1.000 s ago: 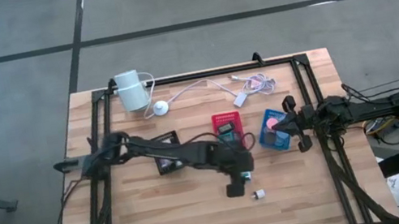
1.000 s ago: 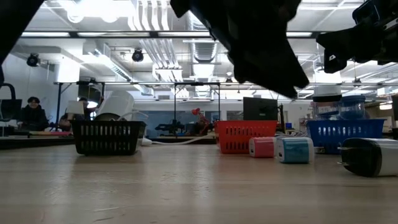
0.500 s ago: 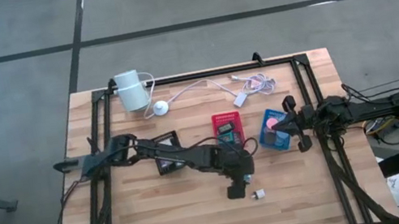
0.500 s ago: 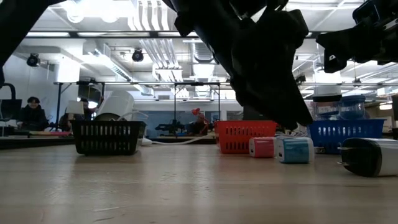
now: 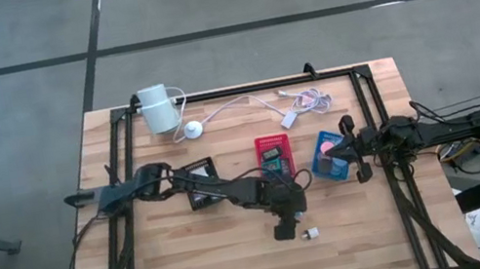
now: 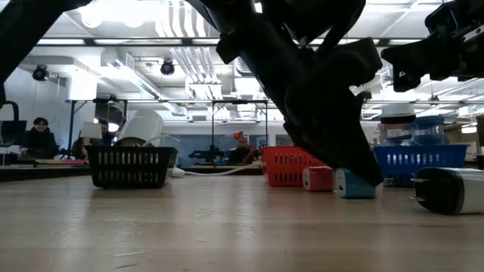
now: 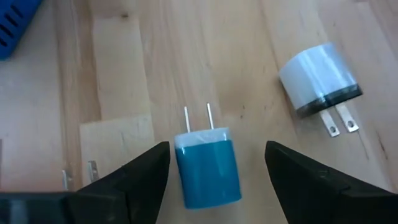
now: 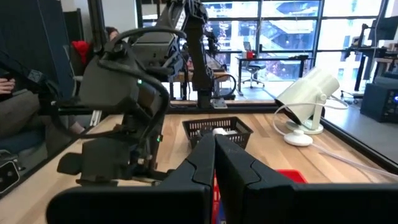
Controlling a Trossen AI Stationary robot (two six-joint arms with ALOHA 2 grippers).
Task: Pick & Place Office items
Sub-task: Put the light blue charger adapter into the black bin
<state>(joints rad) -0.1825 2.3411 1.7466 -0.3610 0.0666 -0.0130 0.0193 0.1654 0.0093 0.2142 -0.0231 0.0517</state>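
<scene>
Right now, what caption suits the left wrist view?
Open left gripper straddles a blue plug adapter; a white one lies nearby.

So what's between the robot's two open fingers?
In the left wrist view, a blue plug lies on the wood between the left gripper's fingers, prongs pointing away. Neither finger touches it.

glossy blue plastic charger (image 7: 207, 172), metal prongs, on matt wood table (image 7: 124, 93).
</scene>
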